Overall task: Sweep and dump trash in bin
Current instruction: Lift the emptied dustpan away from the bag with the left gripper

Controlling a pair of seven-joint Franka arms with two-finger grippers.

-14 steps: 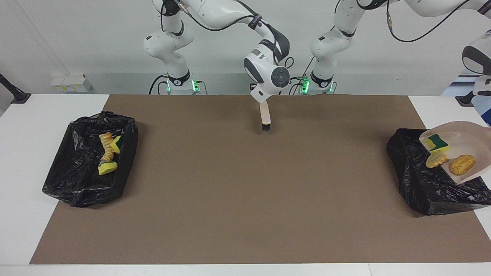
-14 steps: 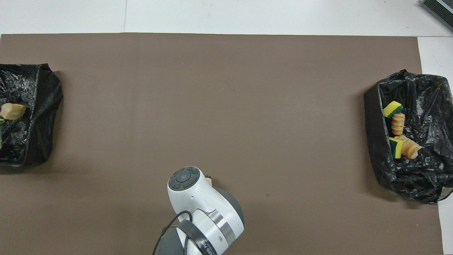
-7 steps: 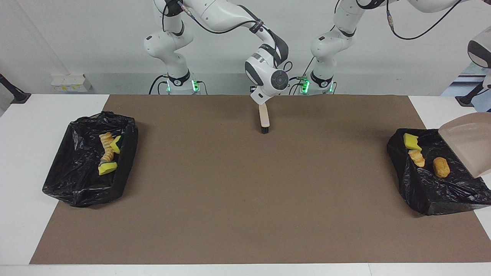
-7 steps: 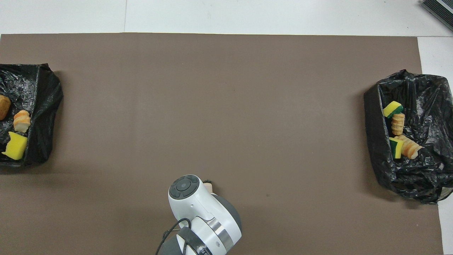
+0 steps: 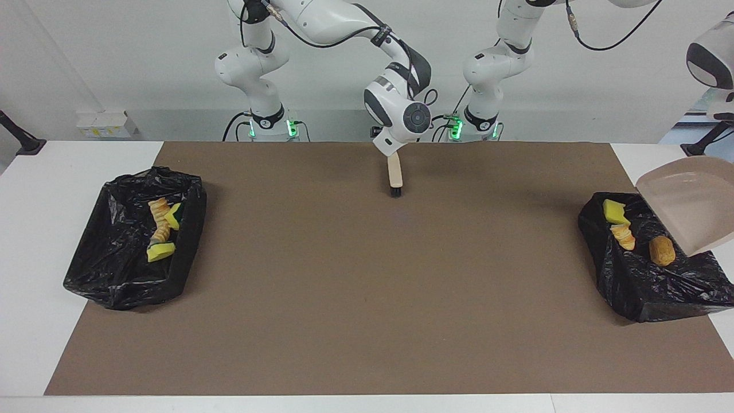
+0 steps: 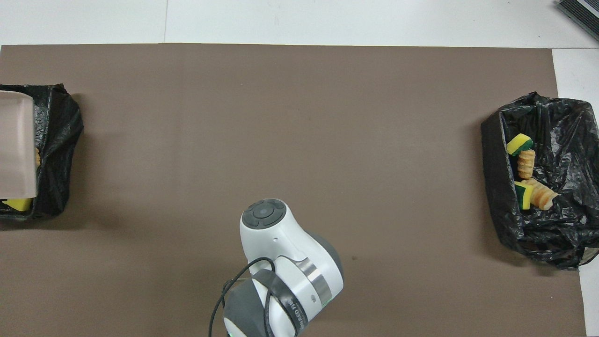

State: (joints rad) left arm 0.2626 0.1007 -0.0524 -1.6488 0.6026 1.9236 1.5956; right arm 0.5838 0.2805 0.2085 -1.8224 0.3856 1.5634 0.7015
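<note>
Facing view, three o'clock: dustpan (image 5: 685, 206) is clamped by left fingers over the bin (image 5: 608, 269). Right gripper's hold on the brush (image 5: 395, 178) cannot be told.

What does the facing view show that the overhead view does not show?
Only the facing view shows the brush below the right arm's wrist, both arm bases, and a bread-like piece in the bin at the left arm's end. Only the overhead view shows a dark ribbed object at the table's corner. Both show the brown mat, the raised dustpan, a yellow sponge, and the bin at the right arm's end with its scraps.
</note>
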